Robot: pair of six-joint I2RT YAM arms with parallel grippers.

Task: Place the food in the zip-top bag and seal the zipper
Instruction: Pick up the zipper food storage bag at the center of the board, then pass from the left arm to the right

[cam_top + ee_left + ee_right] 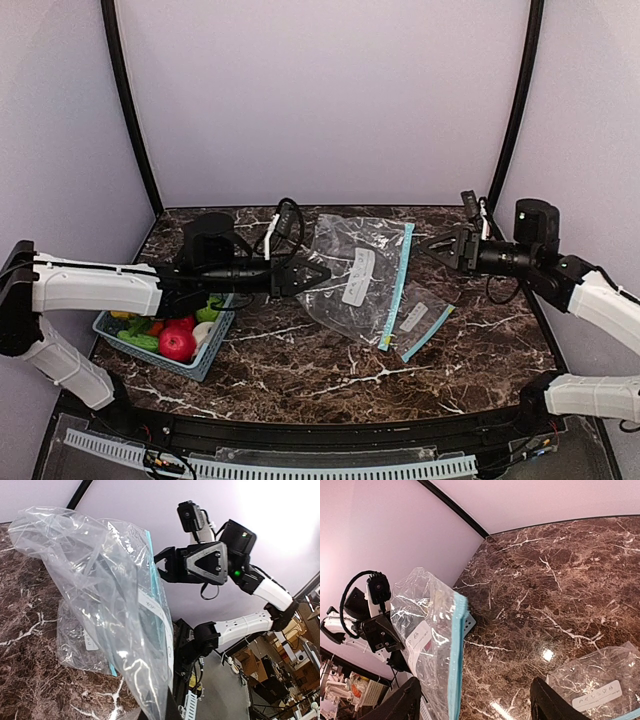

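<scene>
The clear zip-top bag (355,275) with a teal zipper strip (402,262) is lifted off the table and hangs tilted. My left gripper (312,276) is shut on its left edge; the left wrist view shows the film pinched at the bottom (159,711). My right gripper (425,248) stands open just right of the zipper's top end, apart from it. In the right wrist view the zipper strip (455,650) hangs close to the left finger (400,705), with nothing gripped. The food (178,343), a red fruit among green, yellow and white pieces, lies in the teal basket (205,362).
A second, smaller zip-top bag (420,325) lies flat on the marble table (300,360) under and right of the lifted one. The basket sits at the left beneath my left arm. Purple walls close in the back and sides.
</scene>
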